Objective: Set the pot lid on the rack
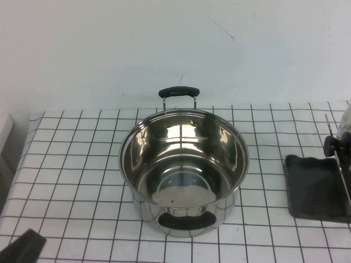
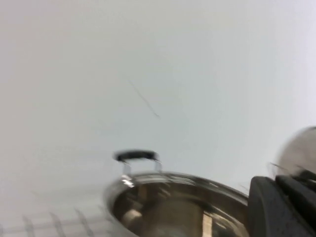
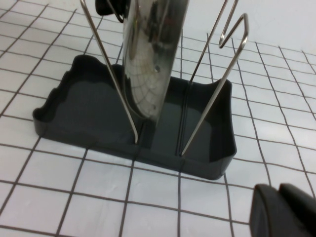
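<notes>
Shiny domed steel pot lid [image 3: 150, 59] with black knob [image 1: 333, 144]: standing on edge in the small dark grey rimmed rack [image 3: 79, 106], between its thin wire rods [image 3: 111, 69], at the table's right edge. Deep steel two-handled pot [image 1: 184, 170]: uncovered, mid-table. Right gripper [image 3: 285, 211]: just beside the rack, holding nothing, fingers shut. Left gripper [image 1: 23, 247]: raised at near left, whether parked or moving unclear, fingers likewise shut.

The pot lid [image 3: 150, 59] is mirror-polished steel, glossy enough to reflect the grid lines. The rack [image 3: 89, 106] is a matt dark grey plastic tray, smooth, with thin bright metal wire rods [image 3: 210, 98]. The pot [image 1: 184, 164] is shiny stainless steel with matt black handles [image 1: 186, 221]. The tablecloth [image 1: 71, 181] looks smooth, white with black grid lines.
</notes>
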Tool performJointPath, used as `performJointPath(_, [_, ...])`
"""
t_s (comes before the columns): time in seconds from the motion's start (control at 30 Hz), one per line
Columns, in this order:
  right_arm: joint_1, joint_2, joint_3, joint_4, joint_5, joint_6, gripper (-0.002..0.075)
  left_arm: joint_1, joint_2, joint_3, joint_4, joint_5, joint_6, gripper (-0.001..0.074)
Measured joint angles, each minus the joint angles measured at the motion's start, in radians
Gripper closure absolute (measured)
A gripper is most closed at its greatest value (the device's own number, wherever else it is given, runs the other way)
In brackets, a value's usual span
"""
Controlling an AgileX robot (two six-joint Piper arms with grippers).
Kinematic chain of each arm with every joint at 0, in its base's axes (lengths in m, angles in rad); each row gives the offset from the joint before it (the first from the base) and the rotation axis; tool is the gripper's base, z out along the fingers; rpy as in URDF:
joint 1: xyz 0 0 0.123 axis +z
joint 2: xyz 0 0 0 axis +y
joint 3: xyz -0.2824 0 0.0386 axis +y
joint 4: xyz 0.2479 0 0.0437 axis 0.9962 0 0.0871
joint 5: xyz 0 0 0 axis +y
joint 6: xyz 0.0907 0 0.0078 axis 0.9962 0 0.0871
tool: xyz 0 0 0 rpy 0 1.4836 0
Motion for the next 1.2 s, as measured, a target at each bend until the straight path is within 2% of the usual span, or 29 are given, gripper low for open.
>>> performJointPath(0.13, [0.000,0.000,0.000,0.001,0.000,-0.002,0.0705,0.000,-0.042,0.006,-0.309,0.123,0.377,0.0737])
performJointPath(0.27, [0.000,0.000,0.000,0.001,0.000,-0.002,0.0705,0.000,-0.107,0.006,-0.605,0.379,0.676,0.0737])
performJointPath(0.37, [0.000,0.000,0.000,0.002,0.000,-0.002,0.0705,0.000,-0.149,0.006,-0.628,0.598,0.798,0.0737])
performJointPath(0.57, [0.000,0.000,0.000,0.002,0.001,-0.002,0.0705,0.061,-0.153,0.007,-0.662,0.846,0.838,0.0737])
performJointPath(0.7, [0.000,0.000,0.000,0.002,0.001,-0.002,0.0705,0.146,-0.153,0.005,-0.713,0.860,0.877,0.0737])
performJointPath(0.87, [0.000,0.000,0.000,0.002,0.001,-0.002,0.0706,0.258,-0.153,0.002,-0.906,0.862,1.141,0.0737])
performJointPath(1.0, [0.000,0.000,0.000,0.002,0.001,-0.002,0.0706,0.285,-0.153,0.002,-1.001,0.862,1.250,0.0737])
performJointPath(1.2, [0.000,0.000,0.000,0.002,0.002,-0.004,0.0706,0.282,-0.153,0.002,-1.061,0.864,1.275,0.0737])
